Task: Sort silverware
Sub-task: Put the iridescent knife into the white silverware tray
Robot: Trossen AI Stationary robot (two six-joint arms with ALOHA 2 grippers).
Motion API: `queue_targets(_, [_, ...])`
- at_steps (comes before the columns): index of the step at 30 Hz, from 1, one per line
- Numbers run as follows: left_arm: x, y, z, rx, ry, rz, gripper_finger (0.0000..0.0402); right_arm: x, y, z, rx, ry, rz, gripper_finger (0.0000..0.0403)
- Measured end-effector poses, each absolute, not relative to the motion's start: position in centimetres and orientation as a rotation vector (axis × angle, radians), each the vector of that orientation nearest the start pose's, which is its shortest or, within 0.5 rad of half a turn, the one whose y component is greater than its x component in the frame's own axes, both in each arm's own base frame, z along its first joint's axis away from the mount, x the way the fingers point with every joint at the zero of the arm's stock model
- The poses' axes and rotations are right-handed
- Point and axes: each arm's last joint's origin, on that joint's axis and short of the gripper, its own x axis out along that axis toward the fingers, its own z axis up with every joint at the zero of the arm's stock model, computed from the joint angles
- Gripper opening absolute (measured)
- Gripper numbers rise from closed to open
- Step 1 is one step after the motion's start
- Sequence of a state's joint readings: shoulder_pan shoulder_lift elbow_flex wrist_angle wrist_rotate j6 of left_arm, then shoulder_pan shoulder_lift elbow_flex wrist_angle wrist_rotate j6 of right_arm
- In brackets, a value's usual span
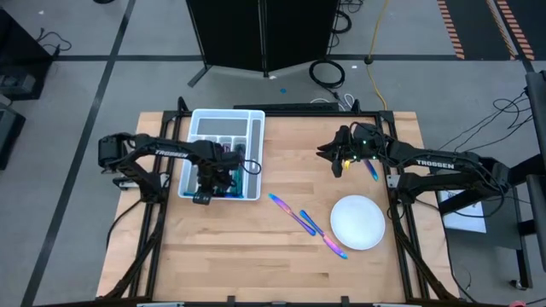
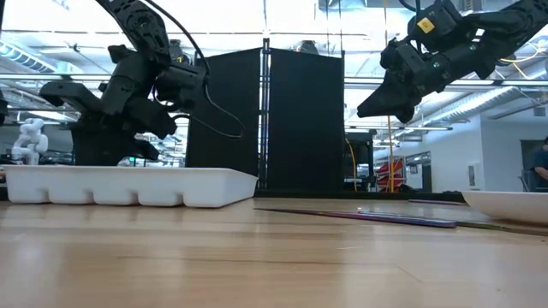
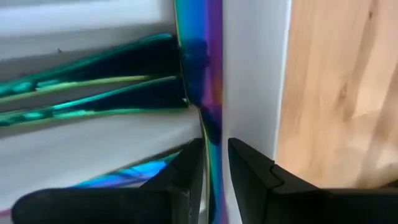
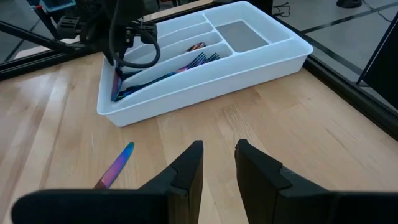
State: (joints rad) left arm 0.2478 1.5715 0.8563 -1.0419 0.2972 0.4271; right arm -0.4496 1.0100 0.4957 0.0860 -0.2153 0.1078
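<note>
1. Silverware lies in two places: loose on the wooden table [image 1: 256, 247] and inside the white divided tray [image 1: 198, 128].
2. Loose on the table, two slim iridescent pieces lie between the tray and the round white plate [image 1: 358, 222]: one long piece [image 1: 288, 211] and a second piece [image 1: 324, 234] just beside it, nearer the plate. Which kinds they are I cannot tell.
3. A third loose iridescent piece [image 1: 372, 169] shows under the right arm, near the table's right edge.
4. One tray, one plate. The plate holds nothing that I can see.
5. In the tray, the right wrist view shows forks with their tines up in a long slot and a reddish spoon head in the slot beside it; I cannot count them exactly.
6. The left gripper [image 3: 214, 155] is down in the tray, its fingers close together about a rainbow-coloured piece [image 3: 202, 68] lying along the tray's outer wall.
7. The right gripper [image 4: 217, 155] hangs above the table, raised well clear of it, fingers slightly parted and holding nothing.
</note>
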Motion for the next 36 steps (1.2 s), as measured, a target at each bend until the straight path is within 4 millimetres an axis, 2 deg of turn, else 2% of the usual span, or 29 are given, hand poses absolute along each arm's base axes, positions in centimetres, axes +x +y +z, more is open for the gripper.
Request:
queue_targets(8, [22.8,4.9,15.7,-0.125,1.567,-0.376,0.0077,19.2,-8.6,21.9,0.247,0.393,-0.253,0.0080])
queue_targets(17, [21.9,4.6,14.4,-0.150,1.561,-0.392,0.0077,19.2,-8.6,21.9,0.250,0.393,-0.253,0.0080])
queue_targets(20, [22.1,4.7,14.5,-0.141,1.562,-0.392,0.0060,19.2,-8.6,21.9,0.250,0.393,-0.253,0.0080])
queue_targets(25, [22.4,4.8,15.0,-0.111,1.553,-0.402,0.0008,19.2,-8.6,22.0,0.245,0.385,-0.253,0.0080])
queue_targets(36, [23.5,5.1,17.0,-0.089,1.568,-0.395,0.0001,19.2,-8.6,22.0,0.221,0.388,-0.248,0.0080])
